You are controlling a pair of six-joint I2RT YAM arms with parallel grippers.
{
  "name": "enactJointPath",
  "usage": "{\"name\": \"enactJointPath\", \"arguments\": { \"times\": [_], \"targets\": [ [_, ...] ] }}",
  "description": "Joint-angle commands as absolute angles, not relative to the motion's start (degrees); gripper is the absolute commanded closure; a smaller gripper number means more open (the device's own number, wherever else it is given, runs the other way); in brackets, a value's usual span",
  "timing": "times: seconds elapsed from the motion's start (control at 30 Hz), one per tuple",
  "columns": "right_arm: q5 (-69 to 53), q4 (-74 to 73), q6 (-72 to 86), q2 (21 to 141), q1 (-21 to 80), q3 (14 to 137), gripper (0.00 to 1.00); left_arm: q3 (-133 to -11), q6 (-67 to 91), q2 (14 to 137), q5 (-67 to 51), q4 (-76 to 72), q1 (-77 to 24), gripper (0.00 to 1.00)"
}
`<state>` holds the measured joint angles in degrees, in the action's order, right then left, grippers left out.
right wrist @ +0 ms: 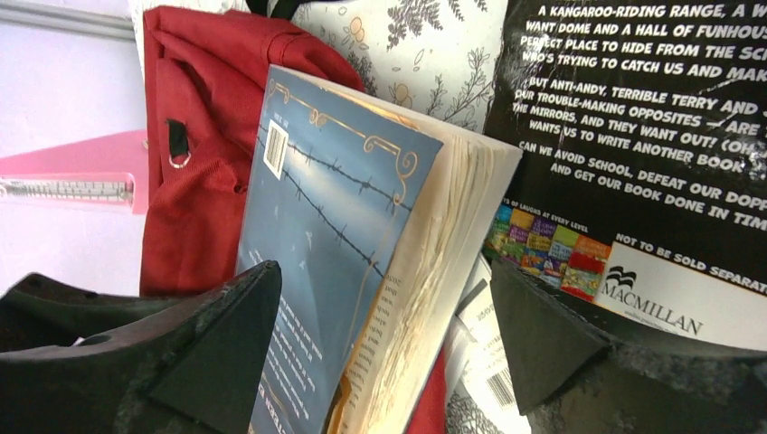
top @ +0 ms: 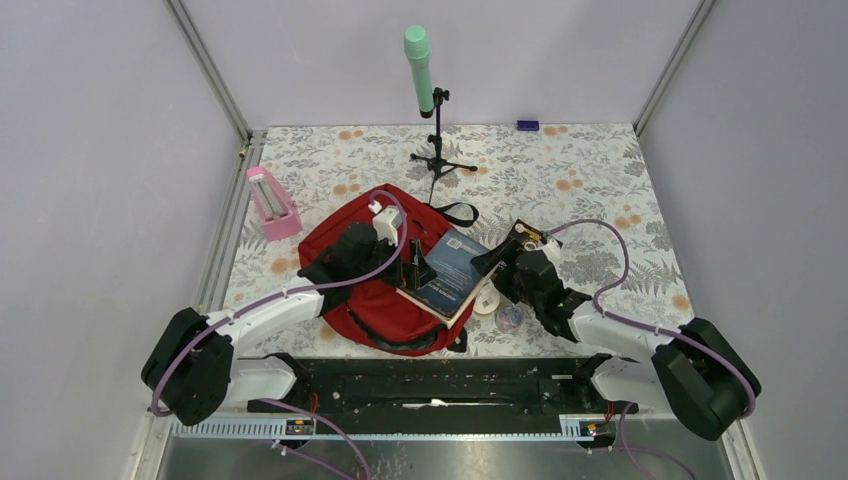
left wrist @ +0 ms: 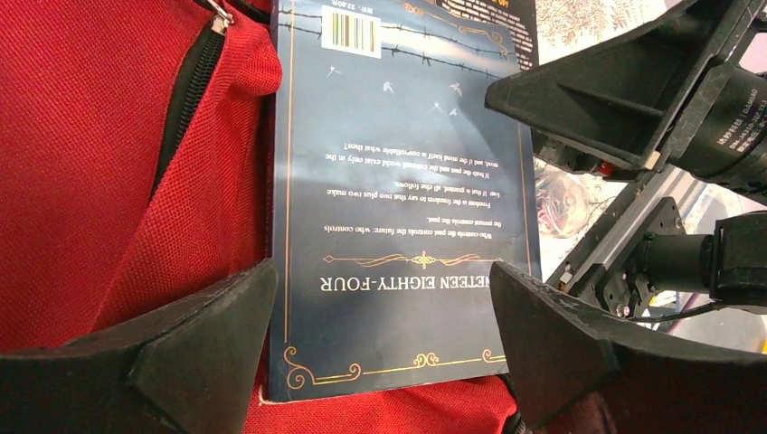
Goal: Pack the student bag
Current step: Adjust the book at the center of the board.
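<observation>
My left gripper (left wrist: 382, 298) wide above blue paperback book (left wrist: 398, 154) | book on large red fabric backpack (left wrist: 81, 163) | my right gripper (right wrist: 384, 298) wide around book's page edge

On the floral tabletop (top: 590, 160) lie a red bag (top: 380, 305), a pink rack (top: 272, 203) left of it, a microphone stand (top: 440, 160) behind, and a purple block (top: 527, 126) farthest back.

- The student bag (top: 365, 300) lies in the middle of the bench (top: 600, 180).
- A book (top: 452, 268) lies on the bag's right side and sticks out past its edge.
- The left pincer (top: 413, 268) is over the book.
- The right pincer (top: 500, 262) is at the book's right.
- A stand (top: 438, 150) is behind the bag.
- A small holder (top: 272, 205) is left of the bag.
</observation>
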<state>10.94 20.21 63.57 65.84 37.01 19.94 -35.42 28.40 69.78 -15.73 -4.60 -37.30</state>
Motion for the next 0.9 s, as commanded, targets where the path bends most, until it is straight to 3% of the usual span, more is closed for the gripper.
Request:
{"name": "enactJointPath", "arguments": {
  "times": [0.0,0.2,0.53,0.67,0.87],
  "targets": [
    [14.0,26.7,66.8,68.7,37.3,19.6,0.09,-36.4,27.3,70.5,-14.9,-6.9,-37.5,0.11],
    [19.9,27.9,66.4,70.5,37.1,18.6,0.11,-36.4,27.1,70.8,-14.8,-6.9,-37.5,0.13],
    [14.7,33.3,67.3,75.7,37.0,19.6,0.14,-37.2,26.7,71.6,-14.9,-6.3,-37.5,0.15],
    [13.0,36.3,67.0,76.5,37.0,20.0,0.24,-37.3,26.7,71.8,-15.1,-6.2,-37.5,0.17],
    [13.2,39.2,66.4,77.3,36.8,20.4,0.58,-37.1,26.9,71.0,-15.1,-6.1,-37.5,0.17]
  ]
}}
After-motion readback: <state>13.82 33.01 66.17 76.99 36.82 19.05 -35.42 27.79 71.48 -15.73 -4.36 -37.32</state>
